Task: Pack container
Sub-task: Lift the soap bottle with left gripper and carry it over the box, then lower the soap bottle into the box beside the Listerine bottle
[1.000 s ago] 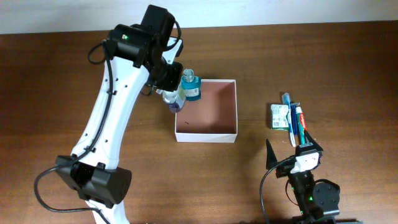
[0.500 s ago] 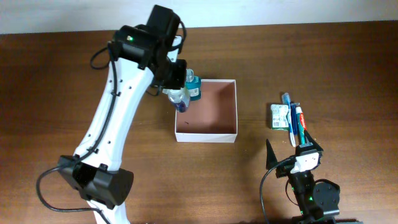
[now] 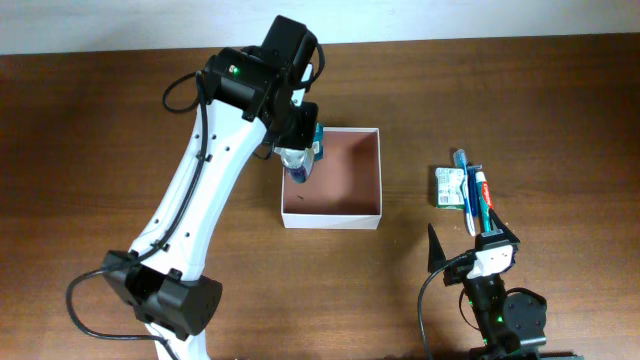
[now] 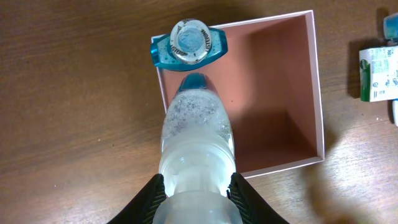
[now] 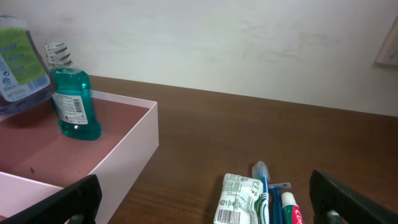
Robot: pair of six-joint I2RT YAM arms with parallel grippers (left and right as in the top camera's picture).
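Note:
The container (image 3: pixel 333 218) is a shallow white-walled box with a reddish-brown inside, at the table's middle; it also shows in the left wrist view (image 4: pixel 318 106) and the right wrist view (image 5: pixel 134 146). A teal bottle (image 3: pixel 317 143) (image 4: pixel 189 45) (image 5: pixel 73 102) stands upright in its far left corner. My left gripper (image 3: pixel 296 152) (image 4: pixel 196 183) is shut on a bottle of purple-blue liquid with a clear cap (image 4: pixel 198 127) (image 3: pixel 297 168) (image 5: pixel 18 62), held above the container's left wall. My right gripper (image 3: pixel 468 245) (image 5: pixel 205 202) stands open and empty near the front edge.
Right of the container lie a green-and-white sachet (image 3: pixel 450 186) (image 5: pixel 236 199), a toothbrush (image 5: pixel 261 180), a blue razor and a toothpaste tube (image 3: pixel 481 195) (image 5: pixel 289 208), just ahead of my right gripper. The white left arm (image 3: pixel 200 200) crosses the table's left half.
My left arm has carried the purple-blue bottle rightward, from beside the container's left wall to over it. The right arm has not moved.

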